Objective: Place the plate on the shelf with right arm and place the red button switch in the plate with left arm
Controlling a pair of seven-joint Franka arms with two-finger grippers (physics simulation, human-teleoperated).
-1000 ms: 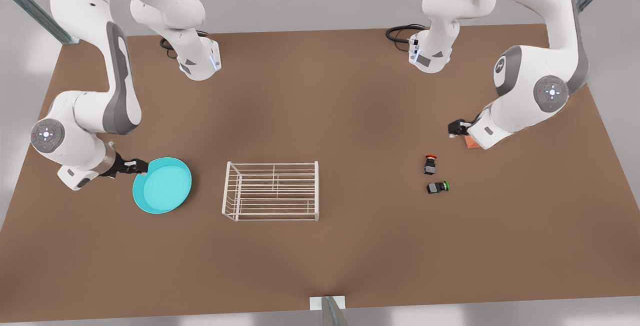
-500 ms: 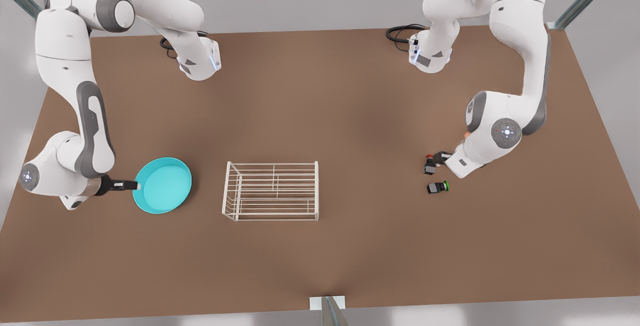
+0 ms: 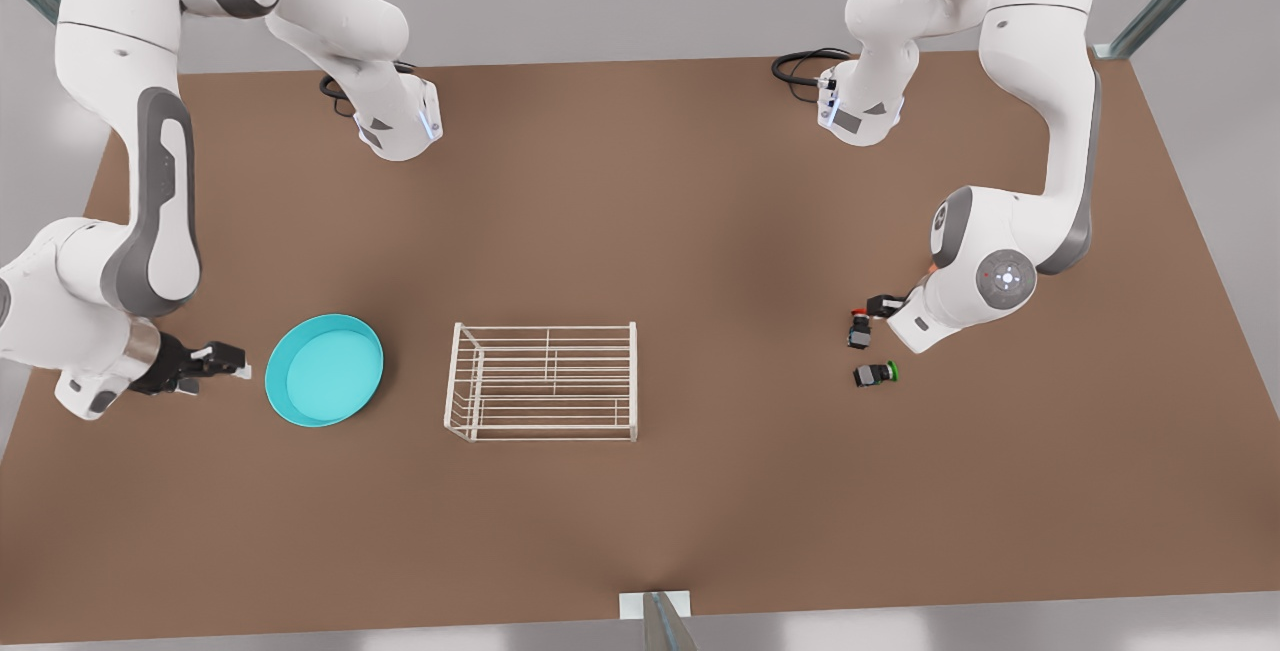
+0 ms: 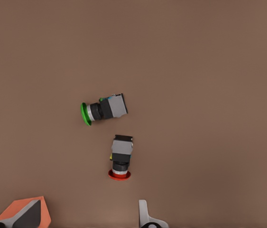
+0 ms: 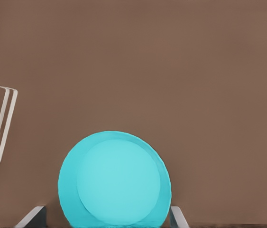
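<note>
We're seeing 0 of 2 placements done: plate lying beside the shelf, right gripper spread near it, left gripper spread by the red switch.

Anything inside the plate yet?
No. The plate lies bare on the table, its whole basin uncovered. The red button switch lies far off, by the left gripper.

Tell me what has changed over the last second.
The right gripper closed in on the plate's edge, then backed off toward the front view's left; it is open and clear of the rim. The left gripper swung down from beside the orange cube to the red button switch, open. Plate, shelf, both switches stayed put.
</note>
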